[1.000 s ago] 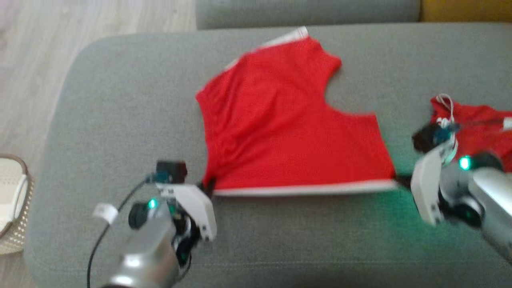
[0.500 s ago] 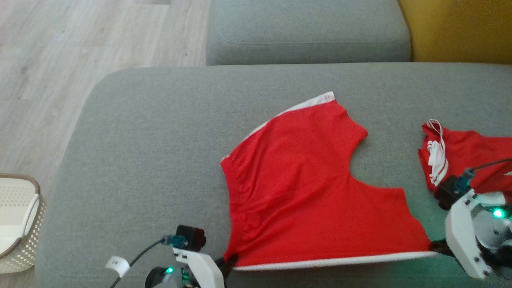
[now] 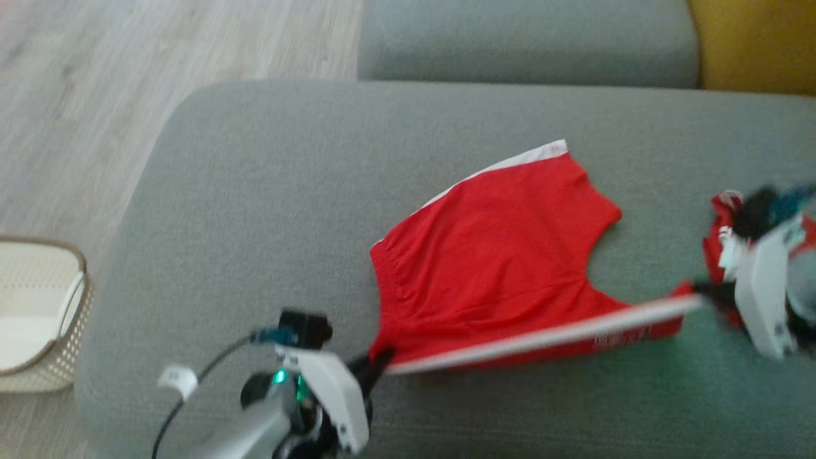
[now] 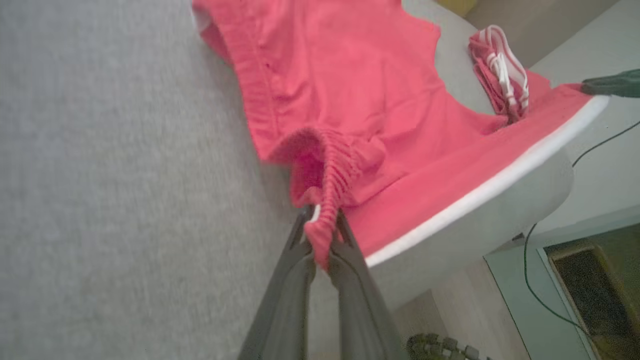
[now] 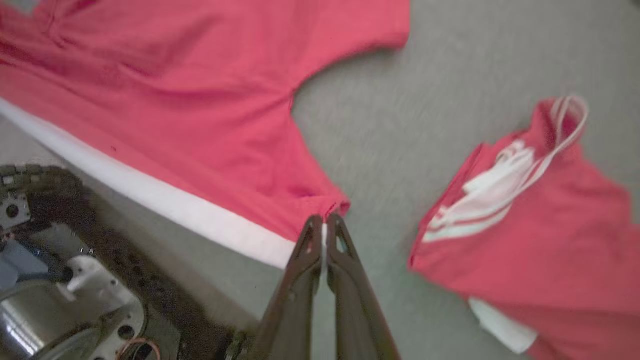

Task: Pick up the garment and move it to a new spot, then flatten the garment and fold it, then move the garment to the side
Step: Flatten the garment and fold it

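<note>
sofa [image 3: 255, 191]: grey seat, your work surface. the head camera has shifted over the last second, so disregard the apparent slide of the whole scene.

garment [image 3: 497, 255]: red shorts, right of the seat's middle, with the far part lying flat. a second ago the white-banded near edge lay on the seat. it is now lifted clear and drawn taut between its two corners, the right corner higher and the underside showing. judgement: flattening looks finished and the fold has begun, so you will want that edge carried over toward the far side.

second red item [image 5: 540, 225]: near the garment's right corner but apart from it. keep it out of the fold.

left gripper [image 3: 379, 357]: clamped on the gathered left corner, as before.

right gripper [image 3: 701, 294]: closed on the right corner, grip unchanged.
</note>
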You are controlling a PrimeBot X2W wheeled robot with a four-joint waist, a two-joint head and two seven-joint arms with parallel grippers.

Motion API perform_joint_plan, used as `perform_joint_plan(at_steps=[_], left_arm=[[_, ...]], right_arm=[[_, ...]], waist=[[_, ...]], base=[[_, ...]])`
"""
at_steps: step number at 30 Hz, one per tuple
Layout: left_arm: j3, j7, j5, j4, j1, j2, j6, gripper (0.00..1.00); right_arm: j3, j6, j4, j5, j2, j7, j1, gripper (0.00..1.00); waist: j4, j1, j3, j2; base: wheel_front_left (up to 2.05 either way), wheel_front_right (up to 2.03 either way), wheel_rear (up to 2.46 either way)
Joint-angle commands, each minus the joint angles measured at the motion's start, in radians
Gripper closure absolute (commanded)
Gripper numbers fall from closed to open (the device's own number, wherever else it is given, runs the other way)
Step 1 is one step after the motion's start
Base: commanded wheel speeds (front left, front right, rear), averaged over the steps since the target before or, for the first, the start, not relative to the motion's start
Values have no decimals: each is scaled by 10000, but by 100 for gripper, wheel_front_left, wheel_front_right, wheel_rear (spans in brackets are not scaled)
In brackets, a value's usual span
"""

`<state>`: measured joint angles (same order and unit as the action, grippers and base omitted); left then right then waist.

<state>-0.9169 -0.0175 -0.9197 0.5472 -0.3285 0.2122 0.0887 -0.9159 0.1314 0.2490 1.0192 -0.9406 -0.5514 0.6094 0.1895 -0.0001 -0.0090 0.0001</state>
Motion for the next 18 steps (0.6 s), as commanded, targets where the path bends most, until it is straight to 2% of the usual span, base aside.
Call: perform_joint_plan(at_steps=[1,5,9,18], left_arm=[[631,1,-189,-364,-864,65,-170,100],[896,-16,-290,-542,-1399,-181,-398,100],[1022,-121,-335,-554,-2052,-468,-426,100],[1223,-36,-385,160,-3379,-1117,-383,100]], right_arm=[[505,-7,58,-212,-42,119,721,100],[987,-7,534,-524,476,158,1588,100],[1293,-7,1278,-872,1109,86,2659,100],[1061,-7,2780,-1475,1969,71,4442,100]], waist=[[230,1,530,-1],[479,1,1094,-1],[838,1,1767,-1],[1455,1,2919,-1]], base=[[0,0,0],[0,0,0],[0,0,0],[0,0,0]])
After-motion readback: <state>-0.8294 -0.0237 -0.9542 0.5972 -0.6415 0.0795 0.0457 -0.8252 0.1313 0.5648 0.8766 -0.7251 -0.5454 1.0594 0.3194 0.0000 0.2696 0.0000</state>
